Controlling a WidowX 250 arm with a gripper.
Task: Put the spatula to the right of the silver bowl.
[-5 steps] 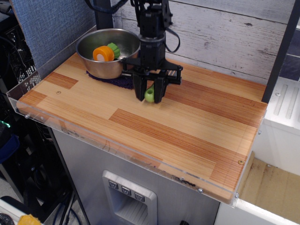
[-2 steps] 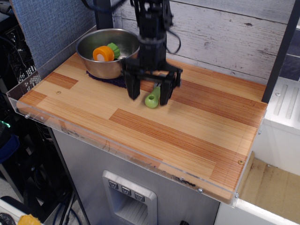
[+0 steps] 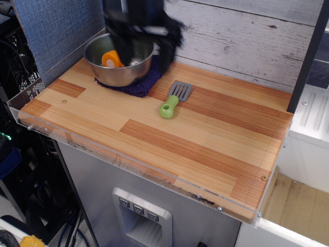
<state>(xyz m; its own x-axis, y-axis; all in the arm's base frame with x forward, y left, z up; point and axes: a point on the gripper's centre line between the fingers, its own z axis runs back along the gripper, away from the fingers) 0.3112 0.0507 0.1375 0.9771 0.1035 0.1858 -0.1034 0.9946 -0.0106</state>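
Near edge: wooden tabletop [image 3: 195, 154] with a clear acrylic lip [image 3: 128, 159] along the front and left sides.

Mid-table: spatula [image 3: 174, 99] lies flat on the wood, lime-green handle toward the near side, grey slotted blade toward the far side. Nothing is touching it. It sits to the right of the silver bowl [image 3: 119, 72], clear of it, just beside the right edge of the dark purple cloth [image 3: 139, 85].

Far left: the bowl is upright on the cloth, the cloth sticking out under its near and right sides. Inside the bowl is an orange-and-green toy vegetable [image 3: 112, 59], partly hidden by the arm.

Above the bowl: gripper [image 3: 143, 43] is raised well off the table and motion-blurred, over the bowl's right rim and the cloth. The two dark fingers [image 3: 165, 54] stand apart, nothing between them. Blur hides finer detail.

Far side: whitewashed plank wall [image 3: 241, 36]; blue-grey panel [image 3: 56, 28] at far left.
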